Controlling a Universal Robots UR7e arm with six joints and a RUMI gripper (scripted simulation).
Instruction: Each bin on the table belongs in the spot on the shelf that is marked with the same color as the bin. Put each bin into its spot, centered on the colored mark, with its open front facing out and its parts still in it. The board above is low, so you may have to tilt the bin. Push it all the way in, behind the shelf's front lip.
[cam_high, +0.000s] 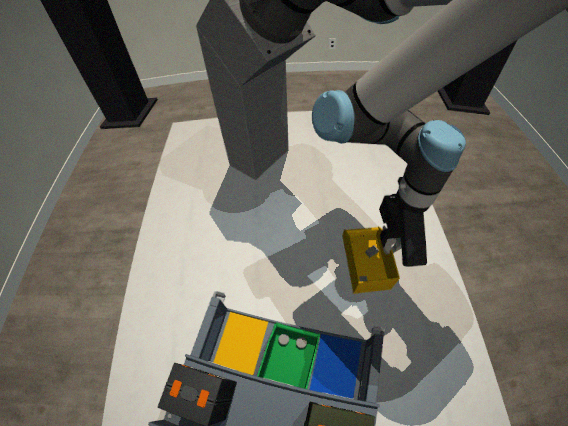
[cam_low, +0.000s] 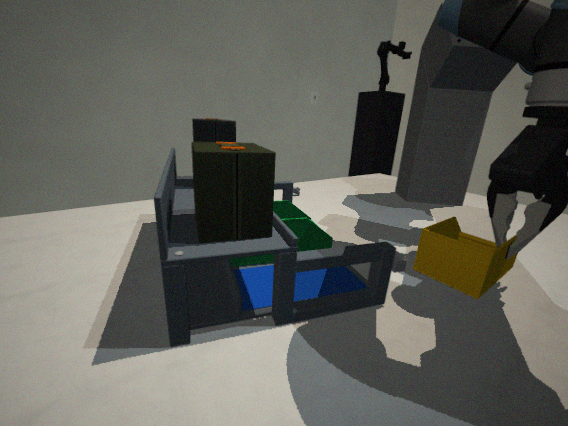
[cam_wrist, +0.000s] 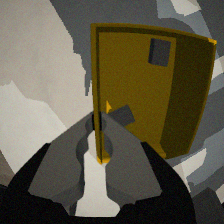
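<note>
White table (cam_high: 165, 240) — shelf (cam_high: 218, 306) (yellow bin (cam_high: 370, 265))

Bin (cam_high: 370, 260) on table (cam_high: 150, 240); shelf (cam_high: 218, 305) nearby

1. The top view looks steeply down from above the shelf (cam_high: 218, 305), facing the arm's pedestal.
2. The exterior view sits low beside the shelf (cam_low: 172, 280), looking across it.
3. The wrist view looks closely down past the hand (cam_wrist: 100, 131).
4. All share the yellow bin (cam_high: 372, 274).

Two bins — yellow (cam_high: 371, 260); green (cam_high: 288, 356).
</note>
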